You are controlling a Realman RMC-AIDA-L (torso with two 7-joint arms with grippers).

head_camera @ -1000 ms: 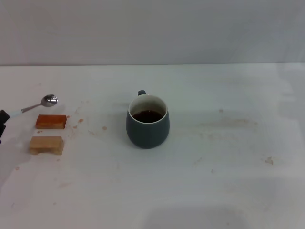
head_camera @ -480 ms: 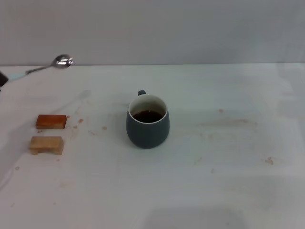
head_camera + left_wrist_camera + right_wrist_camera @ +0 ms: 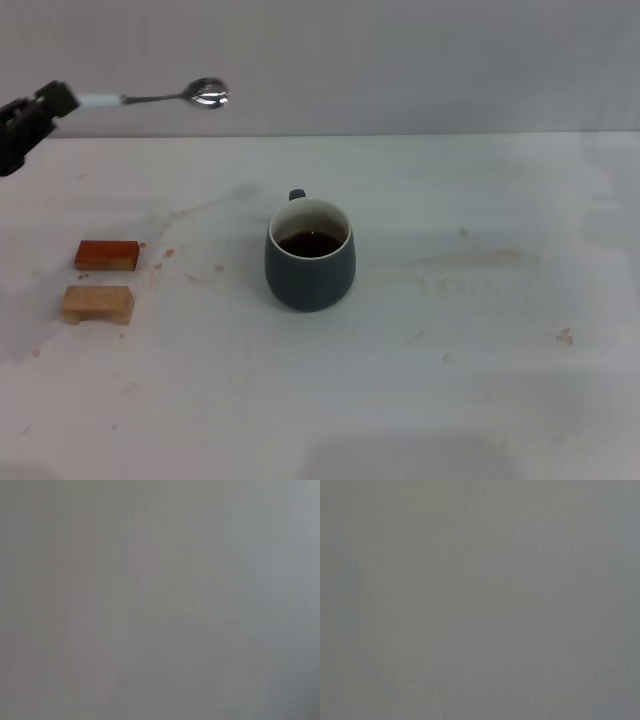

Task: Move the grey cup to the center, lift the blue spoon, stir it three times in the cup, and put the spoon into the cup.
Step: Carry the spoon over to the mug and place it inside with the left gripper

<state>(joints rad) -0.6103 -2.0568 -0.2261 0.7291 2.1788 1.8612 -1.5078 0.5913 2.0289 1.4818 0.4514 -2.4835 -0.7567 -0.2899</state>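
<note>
The grey cup (image 3: 310,258) stands near the middle of the white table (image 3: 480,350), handle at the back, dark liquid inside. High at the upper left of the head view, my left gripper (image 3: 58,101) is shut on the pale handle of the blue spoon (image 3: 160,97). The spoon lies roughly level in the air, its shiny bowl pointing right, well above and to the left of the cup. Both wrist views show only a plain grey surface. My right gripper is out of view.
Two small blocks lie on the table's left side: an orange-brown one (image 3: 107,254) and a lighter tan one (image 3: 98,303) in front of it. Small brown stains dot the table around them and at the right.
My left gripper has carried the spoon up off the table and to the right, from beside the blocks to high above the table's back left. The cup has not moved.
</note>
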